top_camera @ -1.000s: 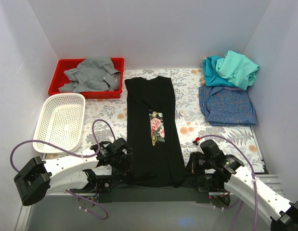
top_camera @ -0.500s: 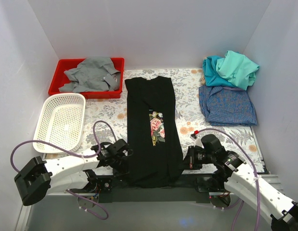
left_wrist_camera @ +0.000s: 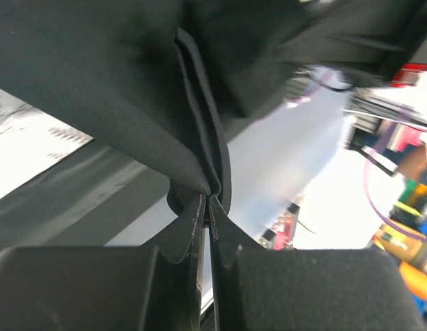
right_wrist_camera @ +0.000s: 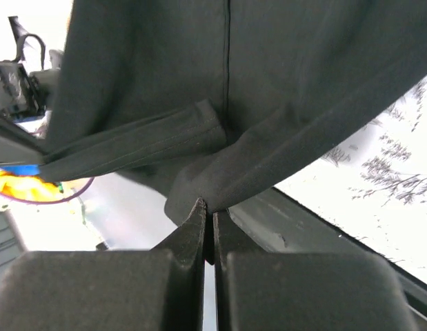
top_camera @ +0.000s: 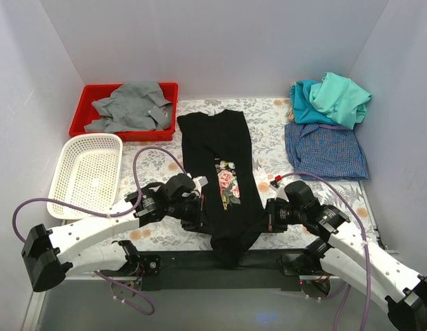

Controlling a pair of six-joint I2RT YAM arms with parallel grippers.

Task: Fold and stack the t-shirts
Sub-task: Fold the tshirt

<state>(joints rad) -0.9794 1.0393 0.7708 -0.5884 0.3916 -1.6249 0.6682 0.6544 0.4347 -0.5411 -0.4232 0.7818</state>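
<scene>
Left end effector (left_wrist_camera: 207, 200) and right end effector (right_wrist_camera: 207, 207) are each pinched tight on a fold at either side of the black shirt (top_camera: 216, 148). Its near end sags bunched between them, while the far part lies flat on the desk (top_camera: 161, 158), rose print up. At far right, mint (top_camera: 341, 96) and teal (top_camera: 303, 100) shirts are heaped behind a checked shirt (top_camera: 327, 150). At far left, a red bin (top_camera: 89, 93) holds a grey shirt (top_camera: 130, 107), with a white basket (top_camera: 85, 176) in front of it.
</scene>
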